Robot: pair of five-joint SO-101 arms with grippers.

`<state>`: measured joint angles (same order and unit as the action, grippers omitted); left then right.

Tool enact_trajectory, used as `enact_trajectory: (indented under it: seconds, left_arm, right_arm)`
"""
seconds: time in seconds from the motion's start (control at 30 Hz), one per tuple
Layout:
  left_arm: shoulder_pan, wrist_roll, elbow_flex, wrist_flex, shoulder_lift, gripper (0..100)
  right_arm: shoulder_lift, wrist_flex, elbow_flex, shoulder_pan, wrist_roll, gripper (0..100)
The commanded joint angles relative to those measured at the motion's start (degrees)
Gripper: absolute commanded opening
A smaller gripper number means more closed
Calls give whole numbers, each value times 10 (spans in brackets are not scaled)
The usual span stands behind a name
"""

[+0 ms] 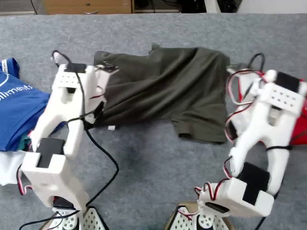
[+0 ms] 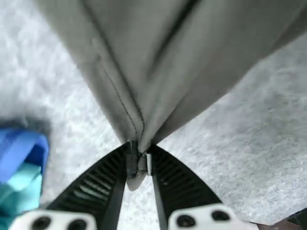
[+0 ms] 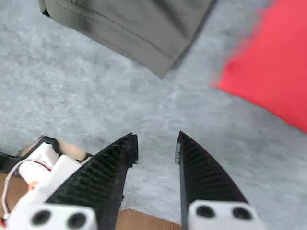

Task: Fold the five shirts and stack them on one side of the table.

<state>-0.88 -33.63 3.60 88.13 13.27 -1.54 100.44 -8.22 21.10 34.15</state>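
Note:
A dark olive shirt [image 1: 168, 86] lies partly folded across the middle of the grey table. My left gripper [image 1: 106, 71] is at the shirt's near left corner. In the left wrist view the left gripper [image 2: 139, 160] is shut on a hemmed edge of the olive shirt [image 2: 182, 57], which hangs lifted off the table. My right gripper [image 3: 156, 143] is open over bare table, with nothing between its fingers. It hovers near the olive shirt's sleeve corner [image 3: 139, 24], with the red shirt [image 3: 273, 72] to the other side.
A blue shirt [image 1: 19, 108] lies at the table's left edge, over a teal garment [image 2: 17, 189] and a white one [image 1: 7, 170]. The red shirt [image 1: 301, 125] lies at the right edge behind the right arm [image 1: 268, 110]. Bare grey table [image 1: 158, 163] spans the front middle.

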Motion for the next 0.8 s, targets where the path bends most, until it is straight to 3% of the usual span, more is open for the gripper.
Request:
enact_trajectory:
  seconds: [0.0,0.17,0.27,0.77]
  left_arm:
    - [-38,6,8,9,-27,18]
    - [-50,9,11,10,-28,18]
    - [-48,10,11,10,-31,18]
    - [-46,11,11,10,-28,18]
  right_arm:
    - [-22,-52,-27,-51,-33,151]
    - [-22,-112,-75,-121,-112,240]
    - [-22,-131,-102,-146,-125,242]
    - [-22,-265,-233,-153,-150,242]
